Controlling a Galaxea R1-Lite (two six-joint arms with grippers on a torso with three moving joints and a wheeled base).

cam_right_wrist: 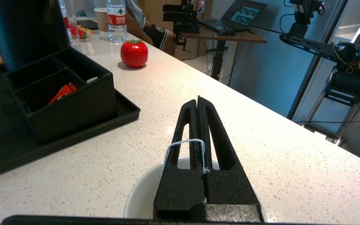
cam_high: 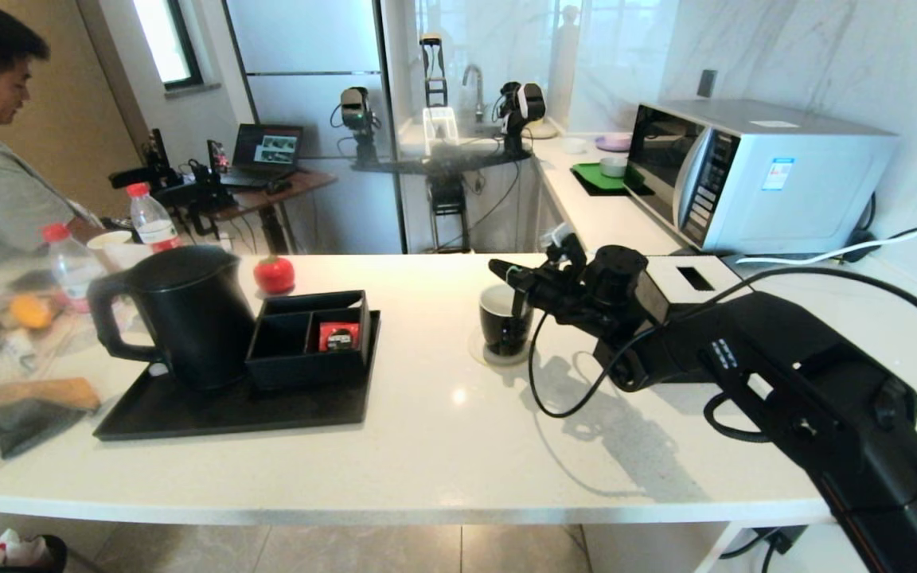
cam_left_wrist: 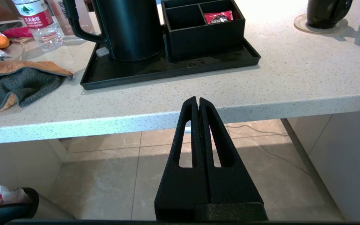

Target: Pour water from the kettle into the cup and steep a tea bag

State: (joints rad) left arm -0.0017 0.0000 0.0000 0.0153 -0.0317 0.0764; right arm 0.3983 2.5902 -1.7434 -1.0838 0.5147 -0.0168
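The black kettle [cam_high: 188, 314] [cam_left_wrist: 130, 28] stands on a black tray [cam_high: 228, 410] at the counter's left. The black cup [cam_high: 504, 322] with its white inside [cam_right_wrist: 142, 193] sits on a round coaster mid-counter. My right gripper [cam_high: 500, 270] [cam_right_wrist: 198, 100] hovers level right over the cup, shut on the tea bag's thin white string [cam_right_wrist: 183, 142], which loops over one finger and drops toward the cup. The tea bag's pouch is hidden under the gripper. My left gripper [cam_left_wrist: 197, 100] is shut and empty, above counter height in front of the counter edge, out of the head view.
A black divided box [cam_high: 307, 350] holding a red sachet [cam_high: 338, 336] stands on the tray beside the kettle. A red tomato-shaped object [cam_high: 274, 274], bottles [cam_high: 152, 219] and a cloth [cam_high: 21, 414] lie at the left. A microwave [cam_high: 753, 175] stands at the back right.
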